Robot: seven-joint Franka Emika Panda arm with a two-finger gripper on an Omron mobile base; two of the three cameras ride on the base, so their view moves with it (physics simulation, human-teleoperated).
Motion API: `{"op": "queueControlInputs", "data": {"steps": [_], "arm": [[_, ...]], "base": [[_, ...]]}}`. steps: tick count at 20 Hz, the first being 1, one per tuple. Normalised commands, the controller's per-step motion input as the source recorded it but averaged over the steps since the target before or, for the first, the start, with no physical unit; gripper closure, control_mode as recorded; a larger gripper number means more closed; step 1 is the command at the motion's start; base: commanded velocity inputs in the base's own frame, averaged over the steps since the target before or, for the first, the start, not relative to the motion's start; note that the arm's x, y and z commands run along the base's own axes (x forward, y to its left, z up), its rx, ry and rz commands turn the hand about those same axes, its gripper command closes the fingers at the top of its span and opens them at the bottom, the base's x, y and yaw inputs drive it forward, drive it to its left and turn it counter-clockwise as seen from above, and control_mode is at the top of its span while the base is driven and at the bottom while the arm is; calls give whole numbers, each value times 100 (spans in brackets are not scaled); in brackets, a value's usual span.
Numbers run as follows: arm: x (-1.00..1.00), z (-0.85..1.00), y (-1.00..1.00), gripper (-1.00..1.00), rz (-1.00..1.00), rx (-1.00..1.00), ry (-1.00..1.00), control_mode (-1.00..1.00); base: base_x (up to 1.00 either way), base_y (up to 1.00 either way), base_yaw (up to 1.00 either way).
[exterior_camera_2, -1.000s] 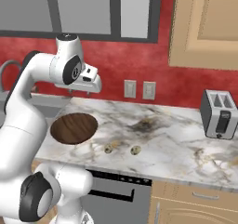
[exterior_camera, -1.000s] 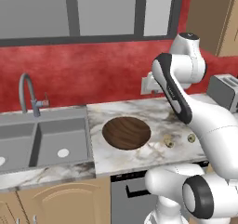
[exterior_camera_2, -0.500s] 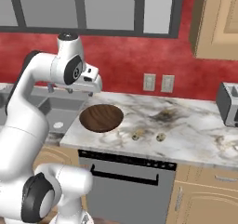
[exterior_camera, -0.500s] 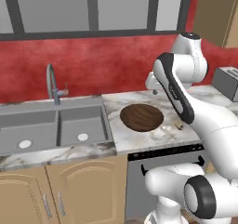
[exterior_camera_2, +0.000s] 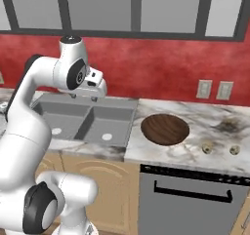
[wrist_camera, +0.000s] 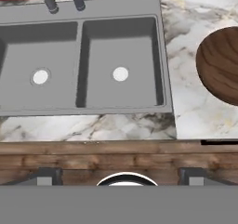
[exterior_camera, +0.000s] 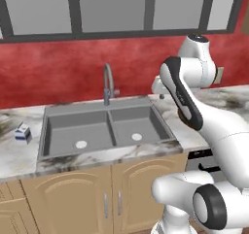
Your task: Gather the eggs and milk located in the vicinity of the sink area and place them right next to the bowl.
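The milk (exterior_camera: 22, 132), a small white carton with blue marks, stands on the counter left of the sink (exterior_camera: 104, 128). Both eggs (exterior_camera_2: 208, 147) (exterior_camera_2: 235, 150) lie on the marble right of the dark wooden bowl (exterior_camera_2: 165, 129). My gripper (exterior_camera_2: 84, 97) hangs high above the floor in front of the counter. From the hand, I look down on both basins (wrist_camera: 81, 60), with the bowl (wrist_camera: 221, 65) at the right edge. The gripper (wrist_camera: 119, 175) is open with nothing between its fingertips (wrist_camera: 46, 175).
A red wall with windows runs behind the counter. Wall outlets (exterior_camera_2: 215, 89) sit above the bowl's side. A dishwasher front (exterior_camera_2: 195, 195) is under the bowl, and wooden cabinet doors (exterior_camera: 107, 199) are under the sink.
The base has driven left, so both base views have shifted: the sink now sits in the middle and the milk has come into view. The arm holds the same pose.
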Motion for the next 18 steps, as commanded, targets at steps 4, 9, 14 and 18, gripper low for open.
{"op": "queueControlInputs", "data": {"steps": [4, 9, 14, 18], "arm": [[0, 0, 0, -100, 0, 0, 0, 100], [0, 0, 0, -100, 0, 0, 0, 100], [0, 0, 0, -100, 0, 0, 0, 100], [0, 0, 0, -100, 0, 0, 0, 100]], "base": [[0, 100, -4], [0, 100, -1], [17, 85, 0], [38, 50, 0]]}}
